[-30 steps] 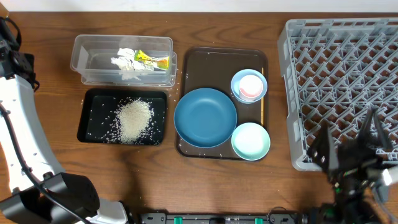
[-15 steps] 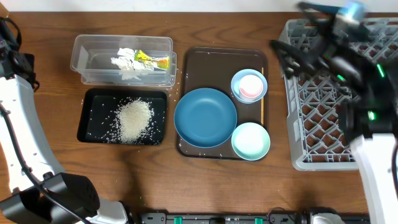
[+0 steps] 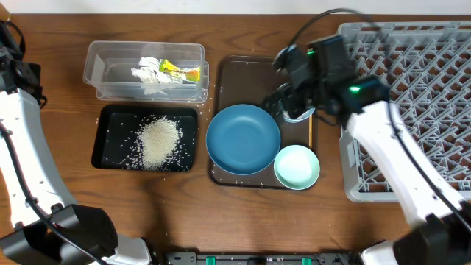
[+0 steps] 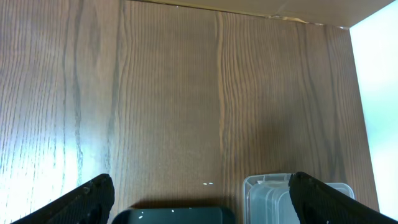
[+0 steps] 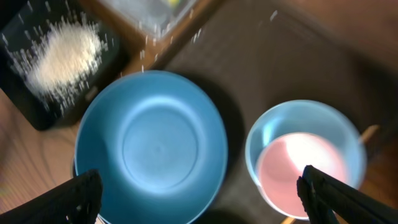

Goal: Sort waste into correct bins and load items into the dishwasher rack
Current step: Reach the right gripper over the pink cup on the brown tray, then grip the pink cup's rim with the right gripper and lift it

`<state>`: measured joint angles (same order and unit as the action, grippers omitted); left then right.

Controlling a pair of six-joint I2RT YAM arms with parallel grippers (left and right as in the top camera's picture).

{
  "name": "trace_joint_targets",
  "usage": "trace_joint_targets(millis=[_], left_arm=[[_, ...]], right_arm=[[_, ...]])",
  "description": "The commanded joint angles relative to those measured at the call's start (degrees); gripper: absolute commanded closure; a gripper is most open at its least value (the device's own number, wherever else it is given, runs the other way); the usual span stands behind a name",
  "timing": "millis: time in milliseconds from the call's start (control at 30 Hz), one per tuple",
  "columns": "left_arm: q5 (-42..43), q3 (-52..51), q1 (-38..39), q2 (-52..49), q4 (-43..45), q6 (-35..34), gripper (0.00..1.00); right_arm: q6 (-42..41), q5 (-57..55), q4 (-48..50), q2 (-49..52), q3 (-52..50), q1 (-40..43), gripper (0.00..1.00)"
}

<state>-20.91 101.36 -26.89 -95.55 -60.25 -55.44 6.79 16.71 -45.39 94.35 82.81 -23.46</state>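
Hovering wide open and empty over the far right corner of the brown tray (image 3: 243,70), the right gripper (image 5: 200,177) looks set for the light-blue bowl (image 5: 298,118). The cup (image 5: 298,169) sits loose inside that bowl, so a tilted lift could spill it. The dish (image 3: 243,139) lies just beside, so a spread finger could shove it. A chopstick (image 5: 368,132) tip at the bowl's rim could get knocked away.

Counting from the brown tray's near edge: one mint bowl (image 3: 296,166), one dish, one light-blue bowl, one cup; chopsticks too hidden to count. Left of it: one black tray (image 3: 103,147) with one rice heap (image 3: 158,141), then one tub (image 3: 99,66) holding one wrapper (image 3: 180,71) and several tissue pieces (image 3: 147,73). Right of it: one rack (image 3: 412,73). Well left, the left gripper (image 4: 200,186) hangs open, empty.
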Motion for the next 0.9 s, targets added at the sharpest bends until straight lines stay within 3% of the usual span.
trace_joint_targets(millis=[0, 100, 200, 400, 500, 600, 667, 800, 867], left_arm=[[-0.52, 0.11, -0.09, -0.04, -0.37, 0.5, 0.08], [-0.52, 0.11, -0.09, -0.04, -0.37, 0.5, 0.08], [-0.52, 0.11, -0.09, -0.04, -0.37, 0.5, 0.08], [-0.52, 0.11, -0.09, -0.04, -0.37, 0.5, 0.08], [-0.52, 0.11, -0.09, -0.04, -0.37, 0.5, 0.08], [-0.52, 0.11, -0.09, -0.04, -0.37, 0.5, 0.08], [-0.52, 0.11, -0.09, -0.04, -0.37, 0.5, 0.08], [-0.52, 0.11, -0.09, -0.04, -0.37, 0.5, 0.08], [-0.52, 0.11, -0.09, -0.04, -0.37, 0.5, 0.08]], right_arm=[[1.86, -5.14, -0.24, 3.48, 1.49, -1.51, 0.01], [0.61, -13.05, -0.26, 6.86, 1.49, -1.6, 0.01], [-7.8, -20.11, 0.92, 10.23, 1.49, -1.57, 0.01], [-9.55, -20.52, 4.46, 13.75, 1.49, -1.46, 0.01], [-10.97, -20.11, 5.29, 14.53, 1.49, -1.62, 0.2], [-13.22, -20.09, 5.2, 14.78, 1.46, -1.7, 0.27], [-14.25, -20.09, 5.4, 14.78, 1.46, -1.68, 0.37], [-16.55, -20.11, 5.77, 14.78, 1.49, -1.7, 0.77], [-17.66, -20.09, 5.64, 14.78, 1.46, -1.75, 0.83]])
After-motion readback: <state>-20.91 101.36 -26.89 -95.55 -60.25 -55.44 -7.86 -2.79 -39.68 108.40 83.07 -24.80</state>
